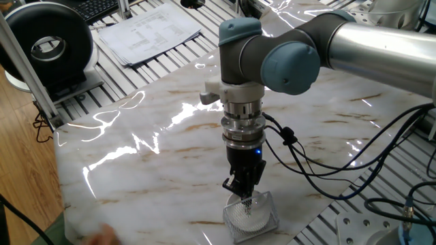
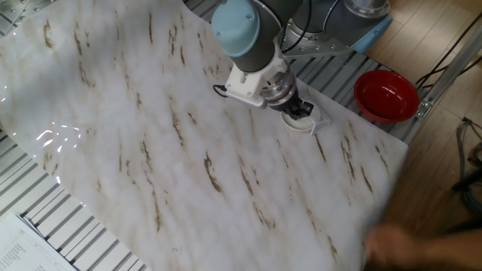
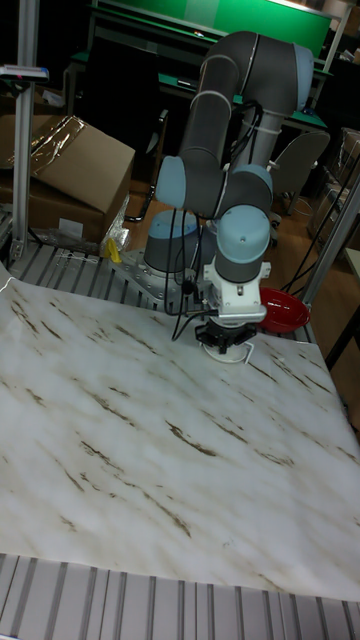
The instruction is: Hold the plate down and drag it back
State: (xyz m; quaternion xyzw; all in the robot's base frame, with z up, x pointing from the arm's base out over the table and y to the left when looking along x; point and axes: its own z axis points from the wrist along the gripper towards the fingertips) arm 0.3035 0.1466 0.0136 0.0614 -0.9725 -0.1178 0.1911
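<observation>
The plate [image 1: 240, 217] is a small round white saucer lying at the near corner of the marble table top [image 1: 150, 170], and a squarish pale outline shows around it. My gripper [image 1: 246, 199] points down at a slant with its fingers together, shut, tips resting on the plate's middle. In the other fixed view the plate [image 2: 304, 126] peeks out beneath the gripper [image 2: 300, 113], close to the table's edge. In the tall fixed view the gripper [image 3: 226, 345] hides nearly all of the plate.
A red bowl [image 2: 386, 95] sits off the table beyond the plate's corner. Papers [image 1: 146, 30] and a black round device [image 1: 48, 47] lie past the far side. Cables [image 1: 320, 170] hang beside the arm. A blurred hand [image 2: 399, 245] shows at the table's edge.
</observation>
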